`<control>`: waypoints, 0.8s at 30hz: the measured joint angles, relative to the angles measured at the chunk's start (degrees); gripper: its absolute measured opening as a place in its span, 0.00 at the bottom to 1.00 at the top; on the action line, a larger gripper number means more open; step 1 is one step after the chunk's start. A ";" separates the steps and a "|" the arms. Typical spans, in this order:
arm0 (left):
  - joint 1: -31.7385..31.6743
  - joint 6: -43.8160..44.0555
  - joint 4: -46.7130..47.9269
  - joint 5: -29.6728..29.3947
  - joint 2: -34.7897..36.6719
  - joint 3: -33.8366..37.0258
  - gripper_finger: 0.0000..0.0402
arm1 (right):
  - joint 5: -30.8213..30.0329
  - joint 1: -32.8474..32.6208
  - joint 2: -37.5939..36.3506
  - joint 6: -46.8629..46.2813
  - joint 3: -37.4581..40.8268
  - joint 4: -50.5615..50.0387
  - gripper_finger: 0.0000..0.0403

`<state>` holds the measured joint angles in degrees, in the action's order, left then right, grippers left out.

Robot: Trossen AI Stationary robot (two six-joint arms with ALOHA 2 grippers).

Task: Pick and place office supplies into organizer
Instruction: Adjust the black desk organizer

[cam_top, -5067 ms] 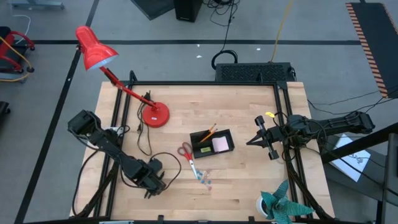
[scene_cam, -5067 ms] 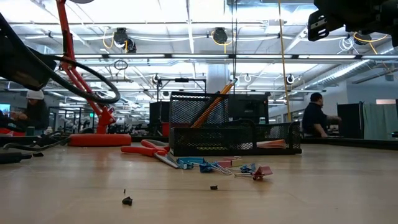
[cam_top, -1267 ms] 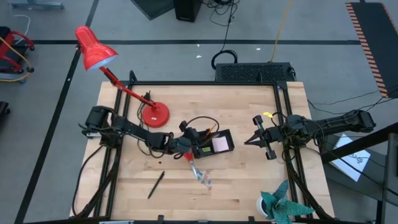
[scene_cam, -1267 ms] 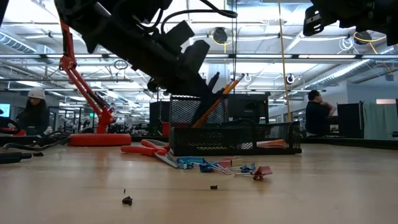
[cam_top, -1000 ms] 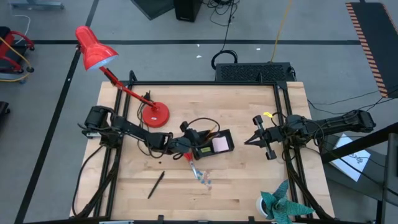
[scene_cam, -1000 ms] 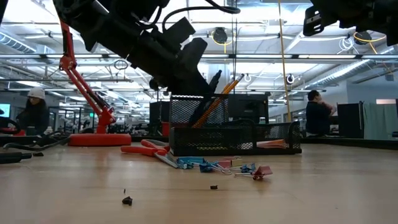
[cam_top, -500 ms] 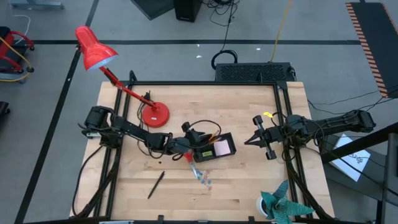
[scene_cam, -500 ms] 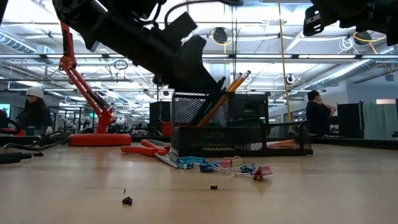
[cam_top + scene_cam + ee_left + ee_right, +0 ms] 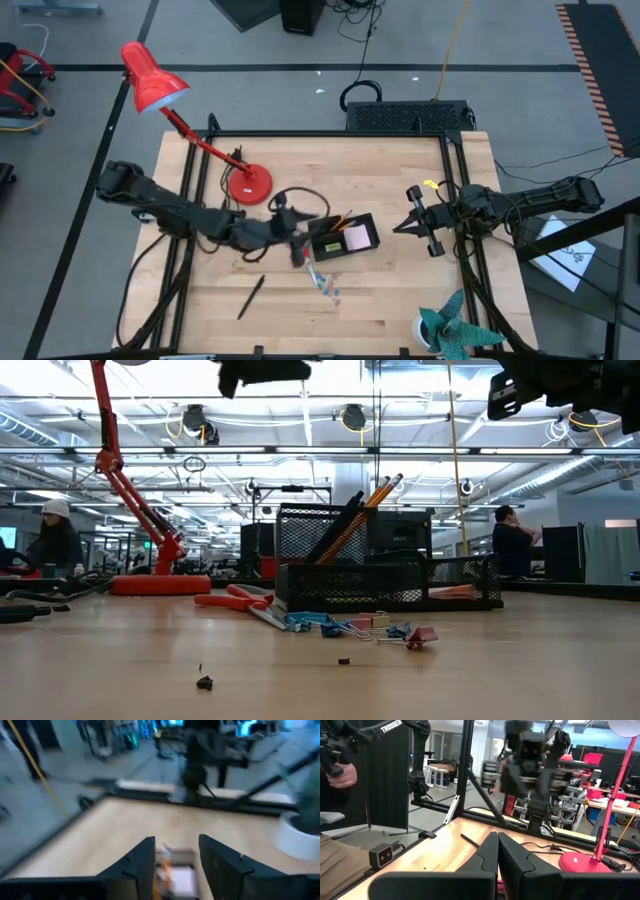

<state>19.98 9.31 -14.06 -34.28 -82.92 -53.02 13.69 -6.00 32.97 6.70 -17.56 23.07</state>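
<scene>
The black mesh organizer (image 9: 342, 238) (image 9: 385, 575) stands mid-table. A dark pen (image 9: 336, 528) and orange pencils (image 9: 376, 496) lean in its tall cup, and a pink note pad (image 9: 357, 237) lies in its tray. Red-handled scissors (image 9: 232, 600) and bluish clips (image 9: 328, 288) (image 9: 350, 627) lie on the table just in front of it. Another dark pen (image 9: 250, 297) lies nearer the front left. My left gripper (image 9: 300, 240) (image 9: 176, 846) hangs open high above the organizer's left end, empty. My right gripper (image 9: 412, 223) (image 9: 497, 851) waits shut to the organizer's right, raised.
A red desk lamp (image 9: 247, 186) stands at the back left, its cable trailing over the table. A teal leafy plant in a white pot (image 9: 452, 335) sits at the front right corner. People work in the room beyond the table.
My left gripper has opened and let go of the dark pen, which now leans in the organizer's cup. The gripper has then risen steeply and drawn back toward the table's left edge. The organizer has slid a little toward the right.
</scene>
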 joint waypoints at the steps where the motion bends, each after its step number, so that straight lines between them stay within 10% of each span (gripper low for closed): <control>1: 1.05 2.86 2.09 0.12 0.05 0.03 0.37 | 0.00 0.00 -0.02 0.03 0.00 -0.02 0.00; 14: 2.80 14.15 -3.16 7.62 -18.66 0.19 0.17 | -0.02 0.00 0.02 0.03 0.00 0.70 0.00; 24: -1.15 18.25 3.36 5.29 -20.19 0.16 0.11 | -0.02 0.00 0.02 0.06 0.00 0.55 0.00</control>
<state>18.83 27.56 -10.70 -28.99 -103.11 -52.86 13.67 -6.00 32.99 6.76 -17.56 23.62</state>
